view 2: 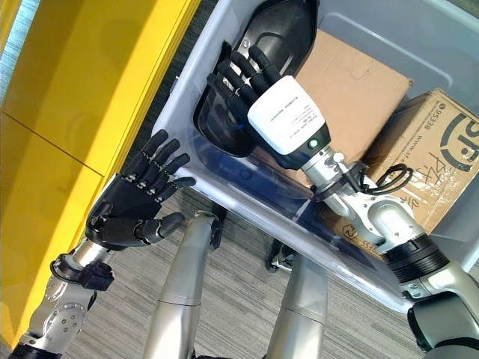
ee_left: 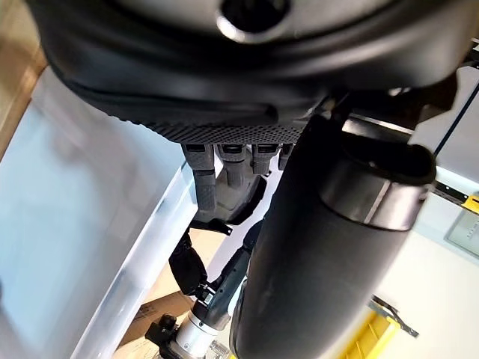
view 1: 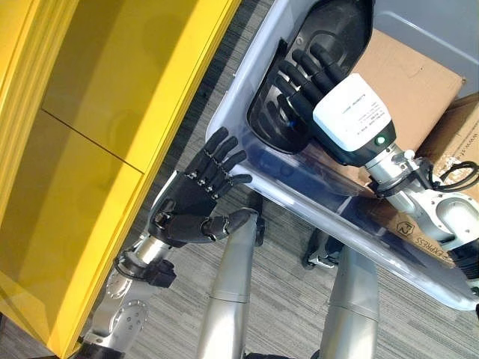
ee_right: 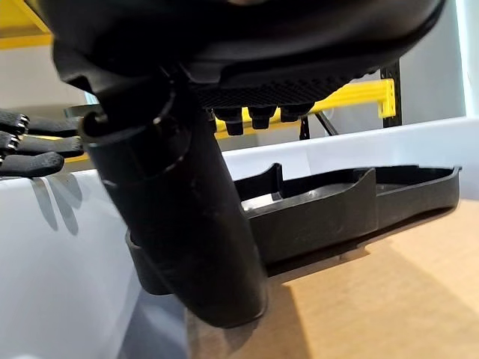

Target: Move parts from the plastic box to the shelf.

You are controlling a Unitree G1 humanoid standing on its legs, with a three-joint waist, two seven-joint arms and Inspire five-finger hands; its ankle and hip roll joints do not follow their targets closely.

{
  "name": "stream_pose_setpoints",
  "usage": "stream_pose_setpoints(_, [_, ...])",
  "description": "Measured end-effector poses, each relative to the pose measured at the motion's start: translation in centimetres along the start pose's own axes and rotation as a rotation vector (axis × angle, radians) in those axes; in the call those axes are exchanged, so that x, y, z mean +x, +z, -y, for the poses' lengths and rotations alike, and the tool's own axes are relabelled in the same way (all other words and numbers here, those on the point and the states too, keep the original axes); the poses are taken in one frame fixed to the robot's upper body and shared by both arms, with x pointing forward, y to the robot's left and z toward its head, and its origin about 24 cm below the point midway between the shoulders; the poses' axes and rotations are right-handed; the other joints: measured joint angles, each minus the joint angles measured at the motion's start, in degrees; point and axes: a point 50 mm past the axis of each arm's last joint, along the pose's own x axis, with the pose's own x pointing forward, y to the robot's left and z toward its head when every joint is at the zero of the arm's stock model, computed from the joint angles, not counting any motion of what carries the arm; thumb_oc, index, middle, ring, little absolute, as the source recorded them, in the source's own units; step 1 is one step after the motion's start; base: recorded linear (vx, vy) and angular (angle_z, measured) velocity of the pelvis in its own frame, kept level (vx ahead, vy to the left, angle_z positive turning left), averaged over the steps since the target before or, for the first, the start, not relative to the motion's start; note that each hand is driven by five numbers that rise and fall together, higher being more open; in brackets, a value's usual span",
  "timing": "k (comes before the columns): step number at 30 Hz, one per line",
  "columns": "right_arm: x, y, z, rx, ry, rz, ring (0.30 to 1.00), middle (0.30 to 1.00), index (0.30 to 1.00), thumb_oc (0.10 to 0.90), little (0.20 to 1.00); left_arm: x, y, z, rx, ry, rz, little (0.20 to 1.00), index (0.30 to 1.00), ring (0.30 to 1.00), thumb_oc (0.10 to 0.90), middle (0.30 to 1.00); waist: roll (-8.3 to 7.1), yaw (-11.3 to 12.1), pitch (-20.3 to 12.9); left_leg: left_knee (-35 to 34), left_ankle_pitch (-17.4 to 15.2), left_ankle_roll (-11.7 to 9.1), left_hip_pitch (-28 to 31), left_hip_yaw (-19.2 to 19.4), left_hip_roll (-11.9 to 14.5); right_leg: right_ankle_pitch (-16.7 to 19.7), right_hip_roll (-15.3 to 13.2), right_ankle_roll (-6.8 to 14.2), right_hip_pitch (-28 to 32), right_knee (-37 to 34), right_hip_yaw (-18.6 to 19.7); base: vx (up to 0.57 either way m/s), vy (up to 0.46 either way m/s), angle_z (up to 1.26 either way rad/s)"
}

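Note:
A black moulded plastic part (view 1: pixel 340 22) leans against the inner wall of the translucent plastic box (view 1: pixel 233 90). My right hand (view 1: pixel 307 75) reaches into the box with straight fingers held above the part's hollow face; nothing is curled round it. In the right wrist view the part (ee_right: pixel 337 213) lies just past the fingers. My left hand (view 1: pixel 191 198) hovers outside the box beside its near wall, palm up and open, holding nothing. The yellow shelf (view 1: pixel 90 149) stands to the left.
Two cardboard boxes lie in the plastic box: a plain one (view 1: pixel 404 67) under the part and a printed one (view 2: pixel 441 149) at the right. Grey carpet floor (view 1: pixel 292 247) lies between the shelf and the box.

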Motion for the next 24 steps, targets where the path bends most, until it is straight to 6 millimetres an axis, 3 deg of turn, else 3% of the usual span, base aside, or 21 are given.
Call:
stream_pose_setpoints(3, [0.0, -0.2, 0.2, -0.006, -0.011, 0.004, 1.0, 1.0, 1.0, 0.9, 1.0, 0.4, 0.3, 0.2, 0.005, -0.025, 0.014, 1.0, 1.0, 1.0, 0.9, 1.0, 0.02, -1.12, -0.01, 2.2, -0.73, 0.22, -1.61, 0.24, -0.59, -0.64, 0.05, 0.61, -1.3, 1.94, 0.96, 0.04, -0.006, 0.04])
stream_pose_setpoints(14, [0.0, -1.1, 0.8, 0.033, -0.056, -0.066, 1.0, 1.0, 1.0, 0.9, 1.0, 1.2, 0.7, 0.2, -0.018, -0.043, 0.029, 1.0, 1.0, 1.0, 0.9, 1.0, 0.27, -2.11, -0.07, 10.87, -5.12, 1.72, -4.8, 2.33, -1.48, -4.43, 0.05, 2.77, -3.3, 8.94, 4.82, 0.05, -0.005, 0.01])
stream_pose_setpoints(24, [0.2, -1.3, 1.0, 0.019, -0.059, -0.085, 1.0, 1.0, 1.0, 0.9, 1.0, 1.9, 1.0, 0.1, -0.017, -0.063, 0.029, 1.0, 1.0, 1.0, 0.9, 1.0, 0.34, -2.3, -0.09, 14.52, -7.1, 2.86, -5.69, 3.42, -1.52, -6.07, 0.18, 3.88, -3.41, 11.54, 6.46, 0.05, -0.011, -0.01])
